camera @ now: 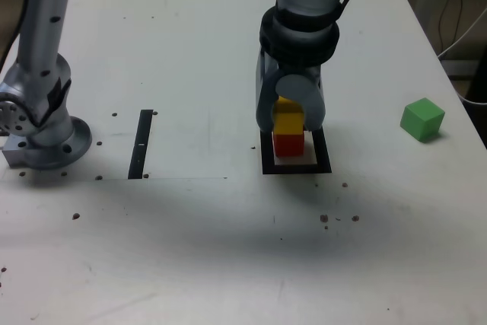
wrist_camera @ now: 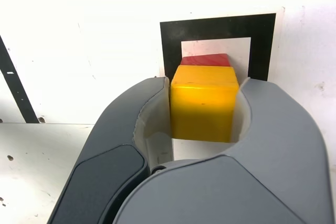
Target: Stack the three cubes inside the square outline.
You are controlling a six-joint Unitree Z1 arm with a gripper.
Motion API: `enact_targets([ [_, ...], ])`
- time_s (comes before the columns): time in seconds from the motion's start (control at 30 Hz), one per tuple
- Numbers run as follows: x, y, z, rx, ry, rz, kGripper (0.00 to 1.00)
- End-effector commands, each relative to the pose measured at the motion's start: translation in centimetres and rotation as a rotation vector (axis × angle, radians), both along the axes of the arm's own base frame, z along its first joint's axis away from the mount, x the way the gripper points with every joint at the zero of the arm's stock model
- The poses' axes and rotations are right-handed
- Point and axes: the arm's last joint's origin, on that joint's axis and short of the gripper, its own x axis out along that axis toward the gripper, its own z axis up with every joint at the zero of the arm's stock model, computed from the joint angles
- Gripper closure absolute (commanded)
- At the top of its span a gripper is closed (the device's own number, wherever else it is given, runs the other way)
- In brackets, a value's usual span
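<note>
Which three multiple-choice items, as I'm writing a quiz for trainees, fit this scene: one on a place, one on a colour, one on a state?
1. Where is the solid green cube?
A) Inside the square black tape outline
B) Outside it, toward the exterior view's right
C) Beside the straight black tape strip

2. What colour is the cube directly under the solid yellow cube?
A) Red
B) Blue
C) Green

3. How does the stack stand?
A) Toppled
B) Three cubes high
C) Two cubes high

Key:
1 B: the exterior view shows it alone on the tabletop.
2 A: the red cube shows below the yellow one.
3 C: only yellow and red are piled up.
</note>
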Motion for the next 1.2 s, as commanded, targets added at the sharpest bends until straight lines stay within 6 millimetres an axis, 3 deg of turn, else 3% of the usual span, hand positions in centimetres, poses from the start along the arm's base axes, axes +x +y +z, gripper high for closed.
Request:
enact_targets([
  [0.0,0.0,0.0,-0.1,-0.005,-0.005,0.004,0.25],
  [0.13,0.0,0.0,0.1,-0.007,-0.015,0.004,0.10],
  [0.27,-0.1,0.1,0.3,-0.006,-0.022,0.003,0.01],
  [0.97,-3.5,1.2,4.6,0.018,0.027,-0.049,0.01],
  [1.17,-2.9,1.6,6.3,0.025,-0.013,-0.161,0.01],
])
